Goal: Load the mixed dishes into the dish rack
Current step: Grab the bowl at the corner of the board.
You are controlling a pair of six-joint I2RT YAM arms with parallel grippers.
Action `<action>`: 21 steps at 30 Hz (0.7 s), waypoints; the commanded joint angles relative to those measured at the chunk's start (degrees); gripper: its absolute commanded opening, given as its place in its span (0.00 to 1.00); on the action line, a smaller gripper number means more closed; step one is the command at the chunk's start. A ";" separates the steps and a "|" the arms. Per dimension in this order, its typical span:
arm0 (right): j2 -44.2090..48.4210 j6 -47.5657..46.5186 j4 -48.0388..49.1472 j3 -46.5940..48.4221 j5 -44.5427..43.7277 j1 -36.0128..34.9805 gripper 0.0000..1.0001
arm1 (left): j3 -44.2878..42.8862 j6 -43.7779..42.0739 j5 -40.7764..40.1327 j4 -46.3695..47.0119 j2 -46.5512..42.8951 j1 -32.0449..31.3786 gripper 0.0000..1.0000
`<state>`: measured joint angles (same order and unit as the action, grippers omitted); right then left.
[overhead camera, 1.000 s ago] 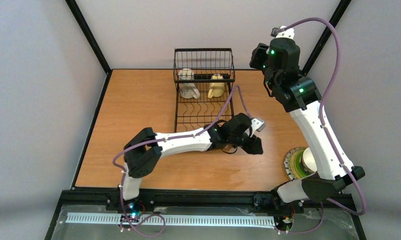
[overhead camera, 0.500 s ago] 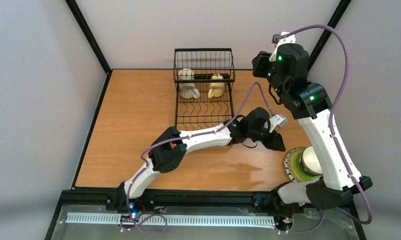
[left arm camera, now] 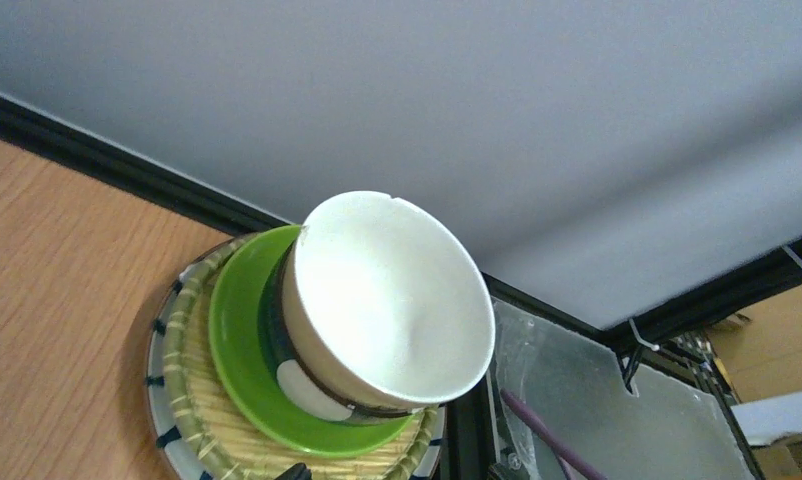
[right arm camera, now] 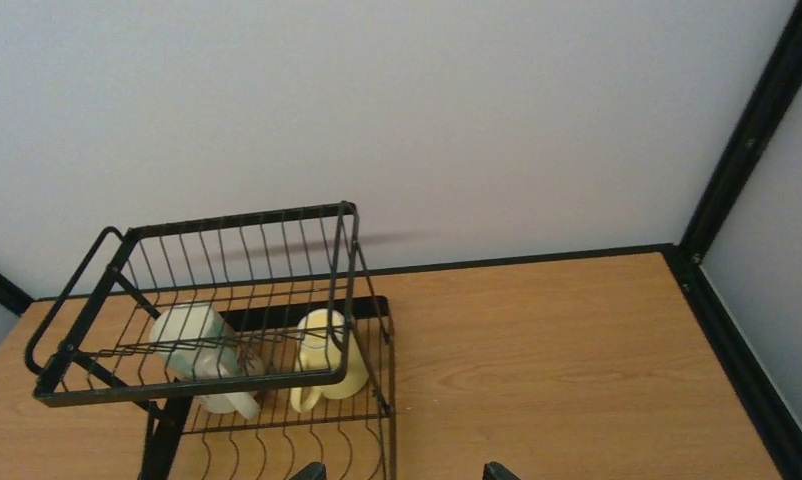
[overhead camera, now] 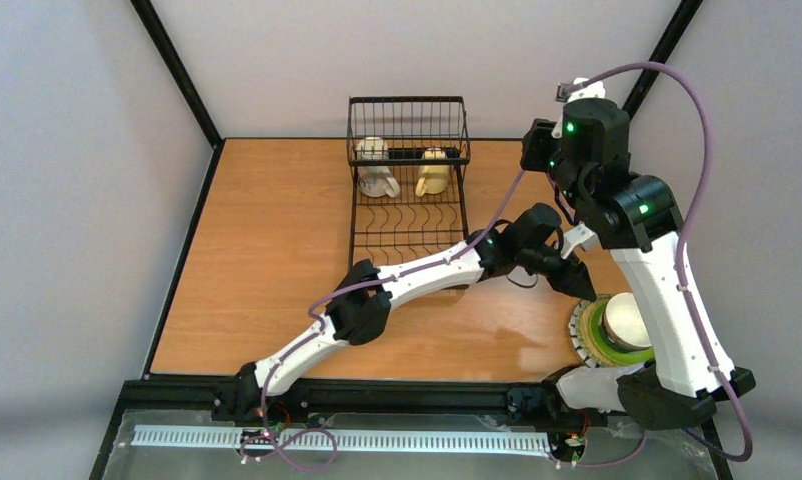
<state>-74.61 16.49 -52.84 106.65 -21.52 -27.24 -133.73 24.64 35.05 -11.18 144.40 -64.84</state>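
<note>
The black wire dish rack [overhead camera: 407, 215] [right arm camera: 372, 400] stands at the back of the table. A white mug [overhead camera: 375, 170] [right arm camera: 192, 335] and a smaller cream-yellow mug [overhead camera: 434, 173] [right arm camera: 329, 368] lie in its basket end. At the right near edge a teal-and-white bowl [overhead camera: 627, 318] [left arm camera: 387, 285] sits on a lime-green plate [overhead camera: 605, 345] [left arm camera: 235, 350], which rests on a straw-patterned plate with a white rim [left arm camera: 182, 395]. My left gripper [overhead camera: 575, 281] hangs open just left of this stack, touching nothing. My right gripper [right arm camera: 405, 472] is open and empty, high above the table right of the rack.
The black frame rail [left arm camera: 127, 165] runs along the table edge just in front of the stack. The right arm's white link [overhead camera: 667, 300] rises over the stack's right side. The left arm's purple cable [overhead camera: 497, 215] arcs over the rack's near right corner.
My left arm has stretched rightwards, carrying its gripper from the table's middle to the stack's left rim. The right arm has swung a little to the right, away from the rack.
</note>
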 commanded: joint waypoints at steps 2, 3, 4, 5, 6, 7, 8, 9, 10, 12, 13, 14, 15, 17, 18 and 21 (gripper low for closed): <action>3.00 -0.89 -4.18 -1.59 -4.09 0.09 0.89 | -10.61 -3.06 6.37 -8.52 5.61 -0.68 1.00; 3.20 -0.74 -4.39 -1.93 -4.37 0.09 0.89 | -11.08 -3.17 7.33 -8.99 5.85 -0.66 1.00; 3.39 -0.51 -4.26 -2.34 -4.68 0.13 0.89 | -11.01 -3.32 8.48 -9.47 5.82 -0.69 1.00; 3.72 -0.61 -3.78 -3.02 -4.56 0.09 0.89 | -10.85 -3.44 9.37 -10.07 5.68 -0.72 1.00; 4.03 -0.62 -3.11 -3.85 -4.49 0.09 0.89 | -10.50 -3.27 10.20 -10.43 5.52 -0.79 1.00; 4.30 -0.50 -2.52 -4.86 -4.96 0.10 0.89 | -9.99 -3.14 10.82 -10.79 5.18 -0.91 1.00; 4.56 -0.56 -1.78 -5.71 -5.54 0.09 0.89 | -9.40 -3.04 11.42 -10.99 4.82 -1.09 1.00; 5.30 -0.90 -0.65 -6.92 -6.01 0.11 0.89 | -8.87 -3.07 11.80 -11.32 4.39 -1.31 1.00; 5.80 -1.47 0.54 -8.07 -6.43 0.09 0.89 | -8.44 -3.52 11.91 -11.85 3.70 -1.60 1.00; 6.40 -3.15 2.21 -10.08 -9.45 0.09 0.89 | -6.26 -4.20 12.31 -12.13 2.21 -2.01 1.00; 6.65 -4.35 2.91 -10.96 -11.42 0.15 0.89 | -5.18 -4.37 12.48 -12.10 1.35 -2.04 1.00; 6.89 -5.03 3.33 -11.51 -12.92 0.16 0.89 | -4.14 -4.70 12.07 -12.08 0.54 -2.05 1.00; 7.14 -4.98 3.04 -11.52 -13.29 0.13 0.89 | -3.47 -5.26 11.29 -12.25 -0.17 -2.05 1.00; 7.71 -3.96 2.36 -11.07 -12.49 0.20 0.89 | -3.39 -6.45 9.69 -12.96 -0.54 -2.05 1.00; 7.95 -3.37 1.69 -10.72 -12.20 0.16 0.89 | -4.09 -6.98 8.54 -13.70 -0.24 -2.05 1.00; 8.28 -2.38 -0.53 -9.54 -11.81 0.13 0.89 | -7.88 -8.16 5.49 -16.00 1.82 -1.99 1.00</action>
<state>-68.27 13.93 -51.51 95.53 -31.75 -27.24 -137.12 19.57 44.10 -23.22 147.46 -66.46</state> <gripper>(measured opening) 0.891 0.996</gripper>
